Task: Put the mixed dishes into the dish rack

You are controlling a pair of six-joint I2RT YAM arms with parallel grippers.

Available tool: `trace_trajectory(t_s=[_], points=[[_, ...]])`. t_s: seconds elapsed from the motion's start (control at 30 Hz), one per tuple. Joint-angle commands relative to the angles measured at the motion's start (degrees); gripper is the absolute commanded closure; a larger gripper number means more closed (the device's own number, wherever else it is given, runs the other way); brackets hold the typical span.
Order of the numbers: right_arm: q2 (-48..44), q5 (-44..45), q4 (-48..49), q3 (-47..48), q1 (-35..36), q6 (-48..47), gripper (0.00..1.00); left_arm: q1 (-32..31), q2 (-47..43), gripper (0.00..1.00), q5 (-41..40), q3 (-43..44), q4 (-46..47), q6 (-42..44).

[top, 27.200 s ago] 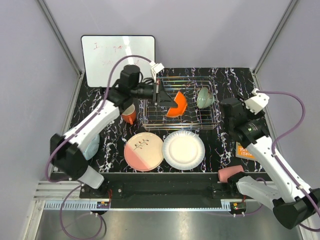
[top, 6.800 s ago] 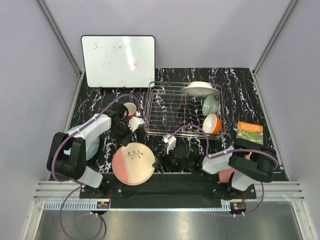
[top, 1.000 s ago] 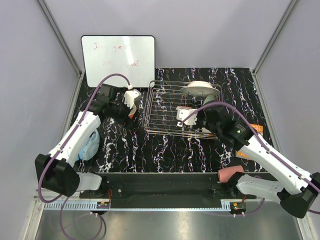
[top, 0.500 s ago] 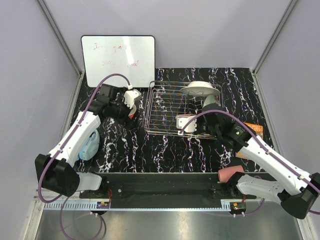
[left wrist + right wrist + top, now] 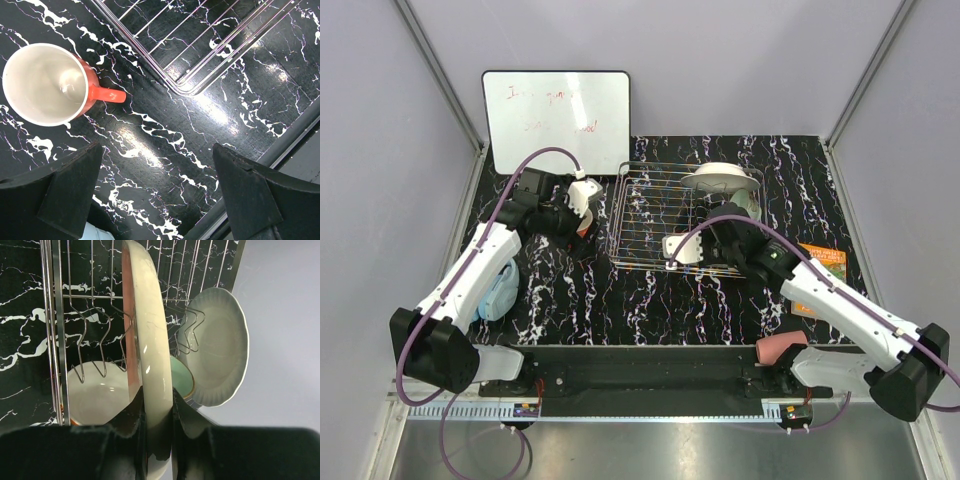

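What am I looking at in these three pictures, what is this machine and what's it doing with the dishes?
These are two robot arms bolted to a black marbled table, each ending in a two-finger tool. The wide picture looks down from above. The other two come from cameras on the arms' wrists. The right tool is clamped on a pink-and-cream plate, held on edge at the wire dish rack. In the rack are a white fluted-rim plate, a mint-green bowl and a white bowl. The left tool hangs open above an orange mug standing on the table beside the rack. A whiteboard, a pink cup and an orange book are also there.
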Motion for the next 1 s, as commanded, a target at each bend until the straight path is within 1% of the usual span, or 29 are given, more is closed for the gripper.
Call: trace_trajectory(t_s=[0.0, 0.4, 0.7, 0.93, 0.97], points=[[0.79, 2.42, 4.06, 3.12, -0.4, -1.1, 1.0, 0.4, -0.58, 0.05, 0.82, 0.81, 1.93, 0.89], [5.89, -0.48, 6.61, 4.17, -0.4, 1.01, 1.0, 0.76, -0.76, 0.06, 1.26, -0.68, 2.64, 1.24], [10.37, -0.66, 8.19, 5.85, -0.31, 3.55, 1.0, 1.11, -0.93, 0.06, 1.26, -1.56, 3.08, 1.77], [10.64, 0.66, 8.54, 3.21, -0.4, 6.63, 1.0, 1.37, -1.02, 0.06, 1.17, -1.91, 3.16, 2.12], [10.55, 0.75, 8.63, 2.6, -0.4, 6.72, 0.97, 1.37, -1.02, 0.06, 1.17, -1.91, 3.08, 2.12]])
